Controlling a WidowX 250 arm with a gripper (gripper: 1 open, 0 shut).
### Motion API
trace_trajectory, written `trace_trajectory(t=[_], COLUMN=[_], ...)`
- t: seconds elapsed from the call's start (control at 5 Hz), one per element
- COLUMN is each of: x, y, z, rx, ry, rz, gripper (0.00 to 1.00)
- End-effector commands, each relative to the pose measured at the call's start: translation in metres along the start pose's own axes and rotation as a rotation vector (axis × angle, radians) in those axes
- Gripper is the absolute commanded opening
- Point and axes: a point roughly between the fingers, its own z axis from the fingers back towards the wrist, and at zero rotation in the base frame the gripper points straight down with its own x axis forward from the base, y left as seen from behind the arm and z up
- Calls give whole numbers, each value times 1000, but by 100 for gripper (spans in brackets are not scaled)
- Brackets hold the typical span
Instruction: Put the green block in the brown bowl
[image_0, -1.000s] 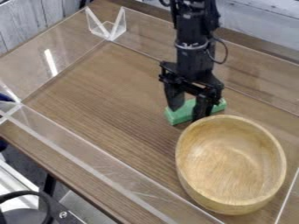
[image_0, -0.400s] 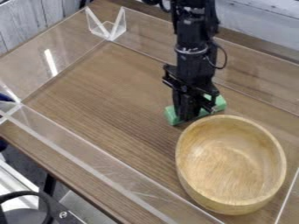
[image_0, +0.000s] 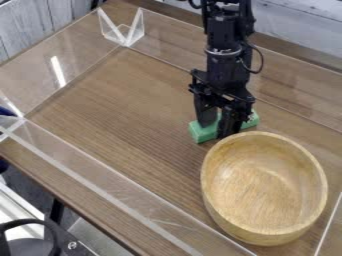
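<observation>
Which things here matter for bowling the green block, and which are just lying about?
Job:
green block, on the table under the gripper
brown bowl, nothing in it

Lying about:
clear plastic wall round the table
clear corner bracket at the back

Arm: one dark arm is seen reaching down from the top edge of the picture, near upright.
Wrist: it is held almost vertical, cables running alongside it.
Gripper (image_0: 221, 118): it is pointed steeply downward, close to the surface.
Jaws: the two dark fingers (image_0: 199, 113) are seen set apart, both over the green block (image_0: 215, 127).
Grip: whether the block is pinched cannot be told.
</observation>
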Motion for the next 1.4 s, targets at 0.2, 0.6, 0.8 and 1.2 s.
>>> trace_trajectory(t=[0.2, 0.6, 0.8, 1.2], x=[7, 6, 6, 8], y=[-5, -5, -10, -17], z=[20, 8, 13, 23], rx=[24, -4, 36, 71], ry=[-100, -114, -105, -127], rz=[61, 38, 8, 2], gripper=[0, 0, 0, 0])
